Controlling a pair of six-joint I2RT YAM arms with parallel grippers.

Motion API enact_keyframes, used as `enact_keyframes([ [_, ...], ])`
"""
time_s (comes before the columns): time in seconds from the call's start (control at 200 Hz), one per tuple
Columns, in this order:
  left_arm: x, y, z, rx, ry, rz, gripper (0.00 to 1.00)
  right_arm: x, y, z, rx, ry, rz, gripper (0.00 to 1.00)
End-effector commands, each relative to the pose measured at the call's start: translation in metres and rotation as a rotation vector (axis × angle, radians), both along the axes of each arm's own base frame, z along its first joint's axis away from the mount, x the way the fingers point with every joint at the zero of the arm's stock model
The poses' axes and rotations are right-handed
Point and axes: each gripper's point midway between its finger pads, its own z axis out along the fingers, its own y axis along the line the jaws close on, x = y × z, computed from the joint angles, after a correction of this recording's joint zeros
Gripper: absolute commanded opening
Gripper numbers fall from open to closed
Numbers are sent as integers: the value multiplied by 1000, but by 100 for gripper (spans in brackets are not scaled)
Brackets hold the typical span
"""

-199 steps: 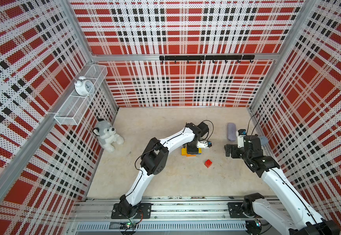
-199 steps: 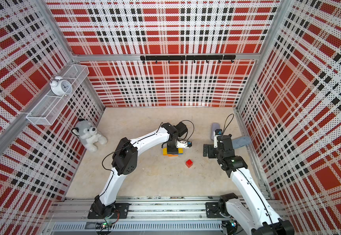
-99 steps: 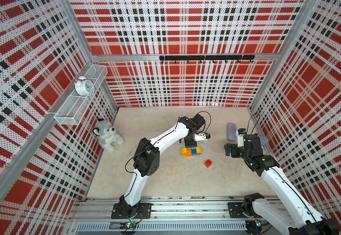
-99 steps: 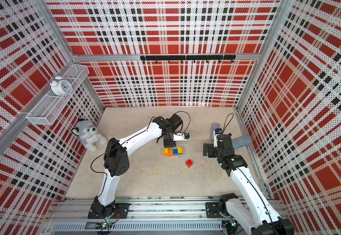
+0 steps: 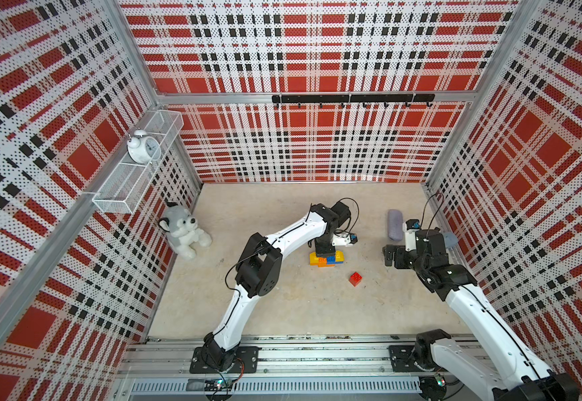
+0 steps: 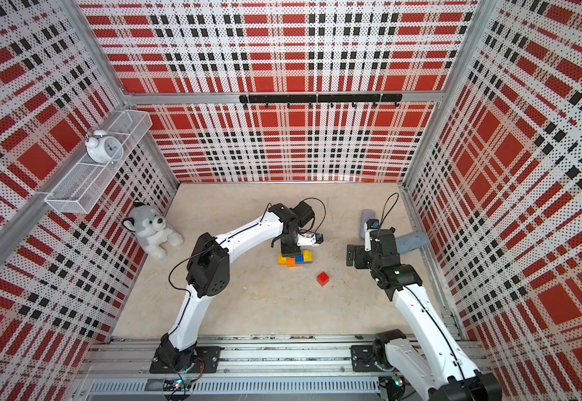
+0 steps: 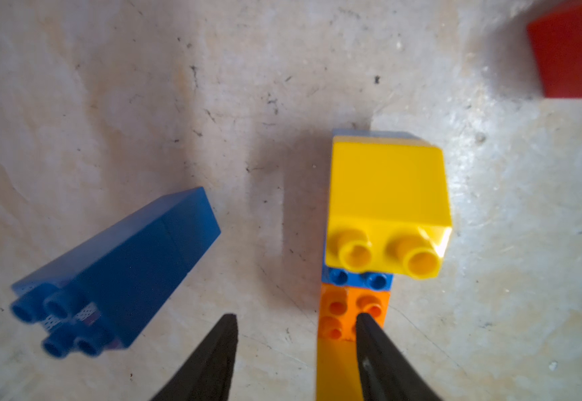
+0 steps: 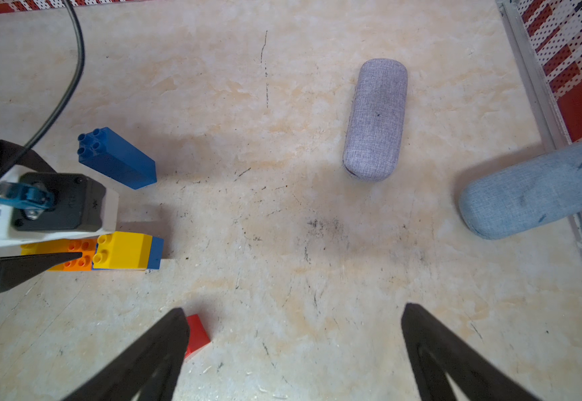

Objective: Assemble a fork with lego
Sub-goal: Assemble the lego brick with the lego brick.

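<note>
The half-built fork lies near the middle of the worktop, a short row of yellow, orange, blue and yellow bricks. The left gripper hangs right over it with its jaws a narrow gap apart and bare worktop and the edge of the row between them. One fingertip is over the orange brick, just short of the raised yellow brick. Whether it touches cannot be told.

A long blue bar sits just beside the row on its rear side, apart from it. A loose red brick lies toward the front edge, between the row and the right gripper. That gripper is spread wide and holds nothing. Two cloth cases, one grey and one blue-grey, lie by the right edge.
</note>
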Motion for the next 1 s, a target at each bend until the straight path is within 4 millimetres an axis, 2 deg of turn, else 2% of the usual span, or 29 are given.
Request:
enact_keyframes([
  [0.0,1,0,-7,11,17,-5,58,4,-3,8,2,-19,-18,100],
  [0.371,1,8,-24,59,29,-1,56,4,-3,5,1,-14,-19,100],
  [0.601,-13,18,-39,103,67,-3,55,5,-3,5,-1,-15,-18,100],
  [0.822,-20,14,-53,114,89,-16,53,6,-2,2,7,-5,-14,100],
  [0.912,-18,11,-52,107,81,-17,53,5,-2,4,5,-8,-18,100],
  [0.997,-11,6,-40,81,56,-15,53,5,-3,7,2,-8,-18,100],
])
